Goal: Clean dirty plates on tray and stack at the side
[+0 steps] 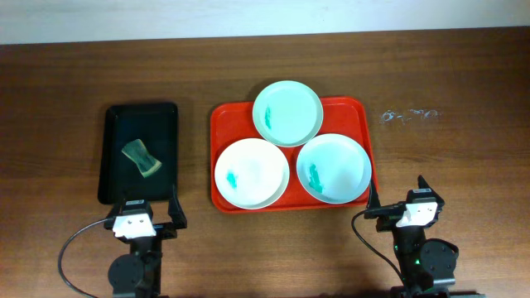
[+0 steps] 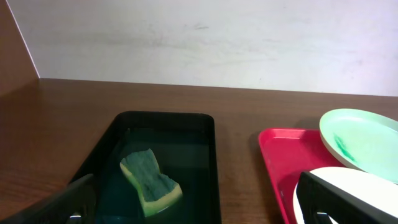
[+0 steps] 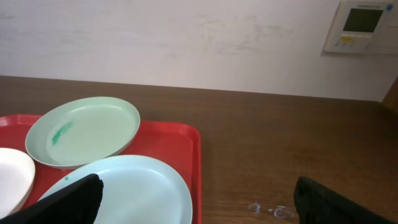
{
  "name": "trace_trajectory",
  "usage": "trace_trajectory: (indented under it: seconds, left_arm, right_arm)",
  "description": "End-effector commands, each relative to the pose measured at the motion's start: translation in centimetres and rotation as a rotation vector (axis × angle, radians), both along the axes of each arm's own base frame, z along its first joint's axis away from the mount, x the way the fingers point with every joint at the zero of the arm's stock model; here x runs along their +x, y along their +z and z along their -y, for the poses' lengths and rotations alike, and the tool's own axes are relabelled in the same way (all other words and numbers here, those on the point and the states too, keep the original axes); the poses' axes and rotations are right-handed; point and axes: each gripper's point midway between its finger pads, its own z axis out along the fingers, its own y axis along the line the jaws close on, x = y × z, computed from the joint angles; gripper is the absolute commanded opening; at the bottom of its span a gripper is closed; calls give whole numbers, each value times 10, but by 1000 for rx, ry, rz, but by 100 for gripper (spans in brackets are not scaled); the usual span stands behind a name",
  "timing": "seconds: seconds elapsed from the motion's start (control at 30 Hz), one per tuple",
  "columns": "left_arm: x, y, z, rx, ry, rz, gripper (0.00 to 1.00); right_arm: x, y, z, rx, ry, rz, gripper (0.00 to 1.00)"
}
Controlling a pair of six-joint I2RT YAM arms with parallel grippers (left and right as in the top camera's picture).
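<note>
Three plates lie on the red tray (image 1: 222, 124): a mint-green one (image 1: 287, 112) at the back, a white one (image 1: 251, 172) front left and a pale one (image 1: 334, 168) front right, each with teal smears. My left gripper (image 1: 150, 212) is open and empty at the near end of the black tray. My right gripper (image 1: 399, 199) is open and empty by the red tray's front right corner. In the left wrist view I see the mint plate (image 2: 364, 138) and the red tray (image 2: 277, 155). In the right wrist view the mint plate (image 3: 84, 132) and pale plate (image 3: 140, 190) show on the red tray (image 3: 177, 146).
A black tray (image 1: 116, 124) stands left of the red tray and holds a green-and-yellow sponge (image 1: 142, 158), which also shows in the left wrist view (image 2: 150, 180). Small clear scraps (image 1: 407, 114) lie on the wooden table at the right.
</note>
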Motion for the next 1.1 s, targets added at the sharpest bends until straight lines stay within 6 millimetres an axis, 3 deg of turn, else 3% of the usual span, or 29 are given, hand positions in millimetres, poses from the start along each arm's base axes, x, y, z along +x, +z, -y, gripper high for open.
trace_trajectory:
  seconds: [0.0, 0.07, 0.1, 0.13, 0.17, 0.23, 0.3, 0.37, 0.4, 0.47, 0.53, 0.57, 0.6, 0.67, 0.77, 0.83, 0.87, 1.0, 1.07]
  left_arm:
    - [1, 7, 15, -59, -82, 38, 99]
    - [-12, 9, 80, -315, -449, -7, 99]
    - [-35, 13, 119, -492, -695, -85, 99]
    - [-48, 22, 134, -608, -807, -124, 99]
    - [-53, 30, 139, -656, -847, -125, 99]
    - [-61, 69, 140, -654, -921, 20, 99]
    - [-96, 143, 137, -460, -1022, 408, 99]
    - [-101, 189, 112, -464, -888, 616, 99]
    - [-99, 215, 100, -379, -772, 684, 99]
    - [-88, 237, 99, -195, -682, 624, 99]
    - [-59, 246, 96, -43, -592, 436, 99]
    - [-38, 239, 84, -27, -504, 291, 99]
    - [-7, 217, 64, -45, -372, 49, 99]
    - [20, 180, 65, -109, -368, -310, 99]
    - [52, 151, 34, -114, -176, -492, 99]
    - [73, 119, -27, -255, 241, -607, 99]
    - [82, 98, -47, -317, 363, -647, 99]
    - [105, 28, -82, -360, 503, -821, 99]
    - [111, -7, -98, -514, 634, -852, 99]
  right_arm:
    - [0, -4, 5, 0, -24, -6, 98]
    - [0, -4, 5, 0, -24, -6, 98]
    - [0, -4, 5, 0, -24, -6, 98]
    - [0, -4, 5, 0, -24, -6, 98]
    - [0, -4, 5, 0, -24, -6, 99]
    - [0, -4, 5, 0, -24, -6, 99]
    - [0, -4, 5, 0, -24, -6, 98]
    - [0, -4, 5, 0, -24, -6, 98]
    - [0, -4, 5, 0, -24, -6, 99]
    - [0, -4, 5, 0, -24, -6, 98]
    - [0, -4, 5, 0, -24, -6, 98]
    - [0, -4, 5, 0, -24, -6, 99]
    - [0, -4, 5, 0, -24, -6, 99]
    - [0, -4, 5, 0, -24, -6, 98]
    - [0, -4, 5, 0, -24, -6, 98]
    - [0, -4, 5, 0, -24, -6, 99]
    - [0, -4, 5, 0, -24, -6, 98]
    - [0, -4, 5, 0, -24, -6, 98]
    - [0, -4, 5, 0, -24, -6, 99]
